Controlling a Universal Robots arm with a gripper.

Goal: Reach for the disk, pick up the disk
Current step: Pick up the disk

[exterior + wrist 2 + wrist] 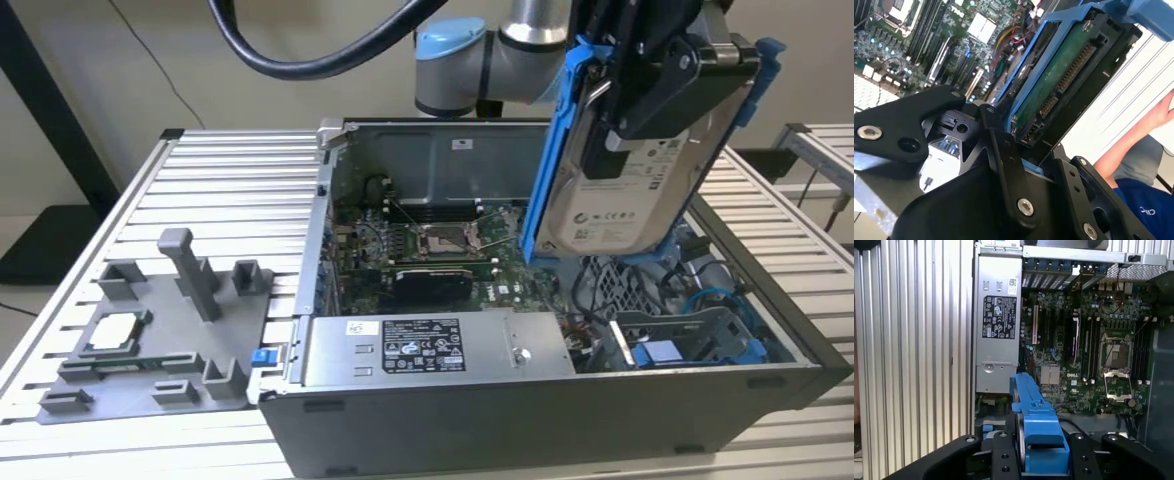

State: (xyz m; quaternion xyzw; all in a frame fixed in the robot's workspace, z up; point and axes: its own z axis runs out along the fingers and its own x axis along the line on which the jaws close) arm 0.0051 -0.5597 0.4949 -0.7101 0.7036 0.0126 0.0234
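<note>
**The disk is up in the air, held over the open computer**

The gripper (654, 85) is pinching the disk (641, 190). Its black fingers (674, 75) press on both flat sides. The disk hangs tilted, clear above the open computer case (534, 420), on the exterior view's right. Its white label faces the camera, and its blue bracket (550, 150) runs around the edges. So the lift looks done (that is my guess from how high it hangs).

What could go wrong? The disk is held near one end, so most of it hangs free. It looks heavy and smooth. If the grip slips, it could drop onto the green motherboard (427, 250) or the wires below and break something. A fast swing could also knock its low corner on the case wall.

In the second wrist view, a person's arm (1134, 137) is near, past the edge of the slatted table (200, 180). A quick move that way could bump it.

Some things are hard to see. The top of the gripper is cut off in the exterior view. In the first wrist view the disk shows edge-on, so mostly the blue bracket shows. I cannot tell how much of the fingers touch metal and how much touch plastic. The grey power box (427, 345) lies along the near side of the case, and a grey holder tray (147, 340) sits apart on the table.
</note>
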